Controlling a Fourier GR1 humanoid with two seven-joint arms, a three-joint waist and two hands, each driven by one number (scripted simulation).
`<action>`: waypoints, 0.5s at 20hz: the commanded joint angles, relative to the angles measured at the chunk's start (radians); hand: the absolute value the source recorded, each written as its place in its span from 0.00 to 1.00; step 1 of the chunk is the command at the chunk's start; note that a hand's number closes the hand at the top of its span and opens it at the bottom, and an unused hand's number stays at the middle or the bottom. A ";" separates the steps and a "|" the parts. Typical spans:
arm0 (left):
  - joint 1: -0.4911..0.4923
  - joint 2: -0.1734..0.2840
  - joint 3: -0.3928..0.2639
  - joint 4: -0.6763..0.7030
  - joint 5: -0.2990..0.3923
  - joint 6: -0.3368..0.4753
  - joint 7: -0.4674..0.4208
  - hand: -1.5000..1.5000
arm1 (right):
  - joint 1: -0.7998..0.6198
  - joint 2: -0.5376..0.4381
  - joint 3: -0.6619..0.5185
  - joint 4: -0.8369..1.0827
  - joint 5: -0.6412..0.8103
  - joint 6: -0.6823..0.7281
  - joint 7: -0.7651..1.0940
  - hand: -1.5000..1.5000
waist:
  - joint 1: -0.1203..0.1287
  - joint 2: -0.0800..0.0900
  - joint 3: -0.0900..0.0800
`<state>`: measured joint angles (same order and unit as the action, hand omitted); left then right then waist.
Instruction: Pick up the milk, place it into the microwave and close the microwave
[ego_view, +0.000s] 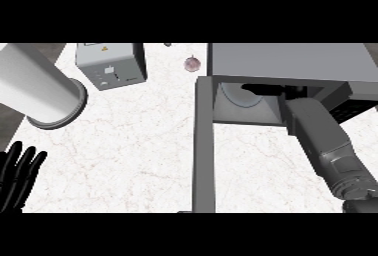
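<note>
Microwave (291, 62) open on the marbled desk (140, 160), door (204, 145) swung out toward the viewer. Right robot hand (269, 90) reaches deep inside; grip state cannot be told. Milk not visible. Left robot hand (18, 172) rests open at lower left edge, fingers straight. Grey box (111, 65) bears a yellow warning label, unreadable.

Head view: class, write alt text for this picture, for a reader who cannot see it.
The robot's right hand reaches deep inside the open microwave, whose door swings out toward the viewer. The left hand rests open at the lower left of the marble counter. The milk cannot be seen.
</note>
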<state>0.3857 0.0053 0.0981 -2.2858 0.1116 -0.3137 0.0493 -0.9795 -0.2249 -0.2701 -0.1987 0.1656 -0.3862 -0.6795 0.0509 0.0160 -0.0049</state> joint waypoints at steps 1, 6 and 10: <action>0.060 -0.005 -0.049 -0.037 -0.005 0.006 0.002 0.00 | 0.099 -0.027 -0.029 -0.034 -0.041 0.083 -0.059 0.00 | -0.039 -0.016 0.006; 0.029 0.001 -0.005 0.010 -0.005 -0.002 -0.033 0.00 | 0.198 0.013 -0.002 -0.080 -0.044 0.166 -0.081 0.00 | -0.053 -0.019 0.005; 0.054 -0.005 -0.073 -0.011 -0.033 0.039 -0.015 0.00 | 0.270 0.057 -0.005 -0.119 -0.063 0.153 -0.074 0.00 | -0.064 -0.023 0.004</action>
<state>0.4204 0.0013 0.0473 -2.2936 0.0932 -0.2903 0.0358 -0.8406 -0.1558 -0.2644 -0.3073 0.1229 -0.2572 -0.7264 0.0222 -0.0135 -0.0123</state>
